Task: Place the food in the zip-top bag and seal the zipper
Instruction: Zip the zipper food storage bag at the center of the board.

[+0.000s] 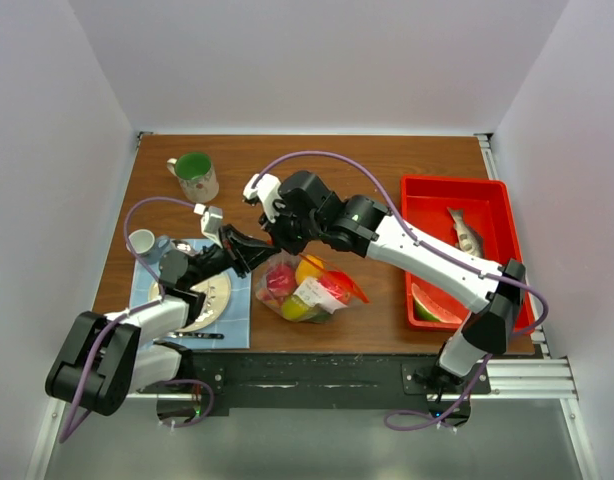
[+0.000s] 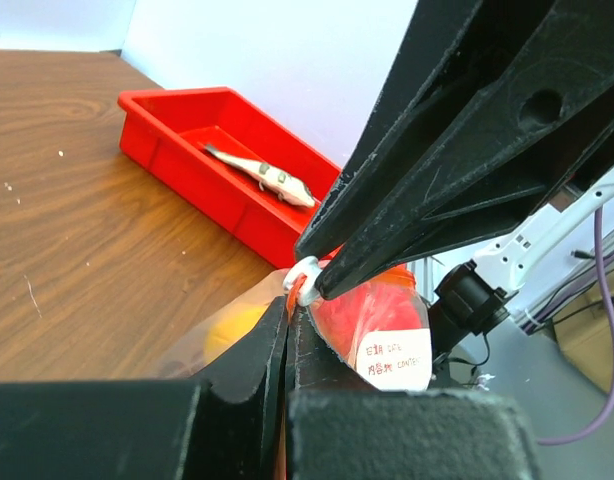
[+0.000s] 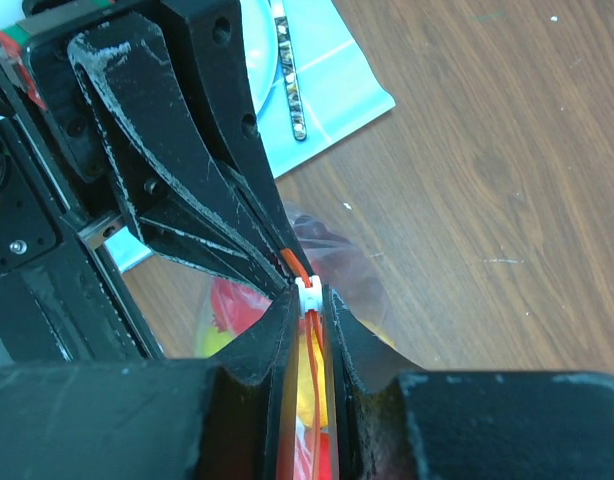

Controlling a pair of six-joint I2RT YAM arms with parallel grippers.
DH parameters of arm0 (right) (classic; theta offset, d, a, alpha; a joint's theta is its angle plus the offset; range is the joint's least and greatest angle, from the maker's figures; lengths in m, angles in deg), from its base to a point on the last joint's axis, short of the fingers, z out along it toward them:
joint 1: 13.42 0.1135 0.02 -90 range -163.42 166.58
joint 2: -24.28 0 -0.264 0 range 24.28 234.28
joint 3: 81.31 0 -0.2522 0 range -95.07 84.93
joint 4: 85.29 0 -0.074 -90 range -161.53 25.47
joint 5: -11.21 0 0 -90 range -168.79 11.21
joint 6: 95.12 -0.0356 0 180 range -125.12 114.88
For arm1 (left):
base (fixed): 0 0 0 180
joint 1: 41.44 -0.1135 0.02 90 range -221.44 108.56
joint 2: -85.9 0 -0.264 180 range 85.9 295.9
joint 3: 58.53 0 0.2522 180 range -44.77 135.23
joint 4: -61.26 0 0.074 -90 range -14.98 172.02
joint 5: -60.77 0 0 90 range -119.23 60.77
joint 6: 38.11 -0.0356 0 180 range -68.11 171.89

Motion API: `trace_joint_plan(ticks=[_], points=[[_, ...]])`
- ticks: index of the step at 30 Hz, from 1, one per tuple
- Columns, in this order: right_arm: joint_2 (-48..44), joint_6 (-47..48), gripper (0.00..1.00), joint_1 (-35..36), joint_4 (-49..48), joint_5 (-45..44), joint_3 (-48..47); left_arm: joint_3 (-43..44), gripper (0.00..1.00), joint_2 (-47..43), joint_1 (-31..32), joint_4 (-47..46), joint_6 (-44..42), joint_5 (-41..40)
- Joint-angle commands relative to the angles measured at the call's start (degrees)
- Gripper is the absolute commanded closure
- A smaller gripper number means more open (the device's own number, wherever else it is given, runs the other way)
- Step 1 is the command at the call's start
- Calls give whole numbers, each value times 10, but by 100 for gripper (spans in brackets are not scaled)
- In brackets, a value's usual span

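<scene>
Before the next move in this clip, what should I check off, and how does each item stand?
1. Left pincer shut on the zipper: ok.
2. Right pincer astride the zipper, at the white slider: ok.
3. Right pincer firmly clamped: ok.
4. Food inside the zip-top bag: ok. The fish and watermelon wedge lie in the red tray.
5. Zipper sealed along its whole length: cannot tell; the pincers hide it.
</scene>
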Motion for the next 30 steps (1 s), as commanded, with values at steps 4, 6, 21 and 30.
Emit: trace_joint_plan(ticks=[4, 6, 21, 30], points=[[-31, -5, 87, -20, 17, -41, 16, -2, 100, -2, -17, -295, 23, -18], [-44, -9, 87, -33, 15, -38, 28, -3, 100, -5, -24, -291, 24, -29], [-147, -70, 87, -59, 24, -79, 129, 5, 100, -92, -33, -30, -70, -248], [-205, -102, 87, -69, 39, -98, 184, 40, 100, -90, -33, 74, -79, -321]])
